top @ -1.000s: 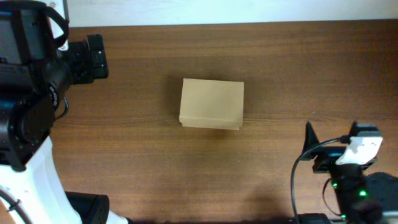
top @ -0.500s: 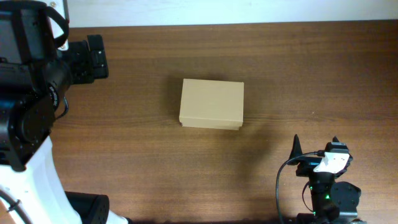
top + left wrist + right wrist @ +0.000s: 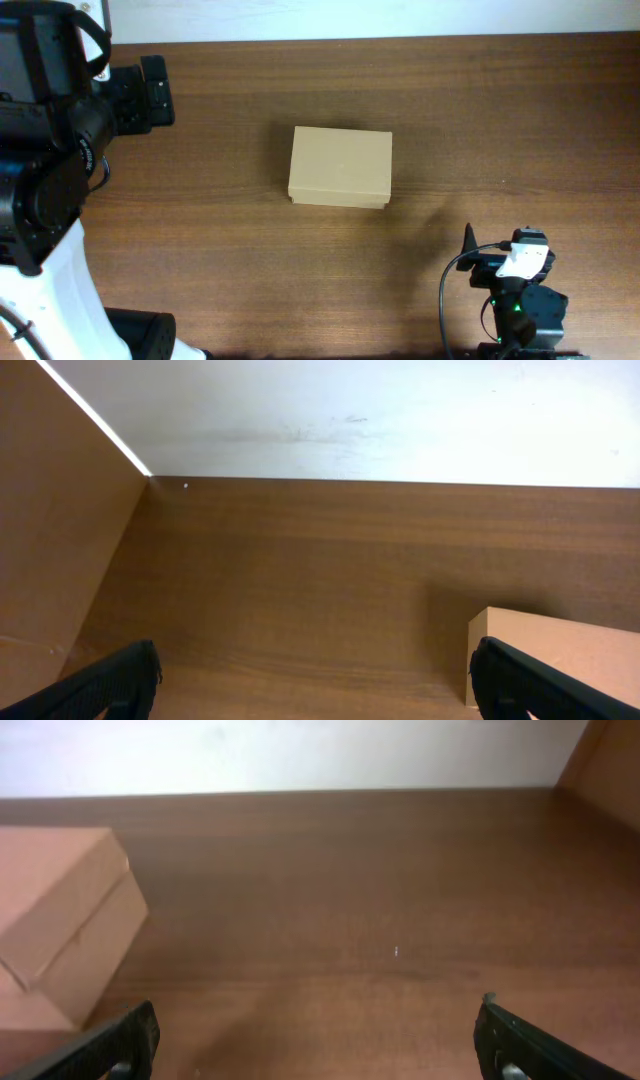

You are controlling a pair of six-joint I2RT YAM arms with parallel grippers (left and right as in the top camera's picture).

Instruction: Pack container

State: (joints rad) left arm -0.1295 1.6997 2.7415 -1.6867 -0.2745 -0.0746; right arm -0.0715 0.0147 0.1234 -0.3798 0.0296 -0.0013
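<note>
The container is a plain tan cardboard box with its flap lid shut, lying at the table's middle. It also shows at the lower right of the left wrist view and at the left of the right wrist view. My left gripper is open and empty at the far left, well away from the box; its jaws stand wide in its wrist view. My right gripper is open and empty near the front right edge, apart from the box; its jaws stand wide over bare wood.
The dark wood table runs to a white wall strip along the far edge. The left arm's bulky black and white body fills the left side. A cable loops beside the right arm.
My right arm has drawn back toward the front edge and a little to the left. The box and the left arm have not moved.
</note>
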